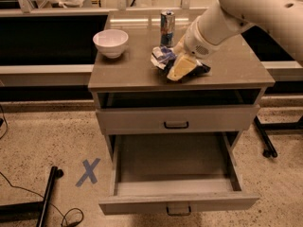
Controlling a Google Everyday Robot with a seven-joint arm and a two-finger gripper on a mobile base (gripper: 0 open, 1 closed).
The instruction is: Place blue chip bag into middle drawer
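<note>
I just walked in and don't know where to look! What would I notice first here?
Probably the big white robot arm at the top right, with its yellowish gripper right at the crinkly blue chip bag on the cabinet top. Next, the middle drawer, pulled wide open below. A blue X is taped on the floor at the left.

Matt yellowish end effector over crinkly foil blue chip bag, glossy bowl

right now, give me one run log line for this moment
phase: grasp | gripper: at blue chip bag on cabinet top | middle drawer: pulled out, bag not in | nearby: white bowl, can
</note>
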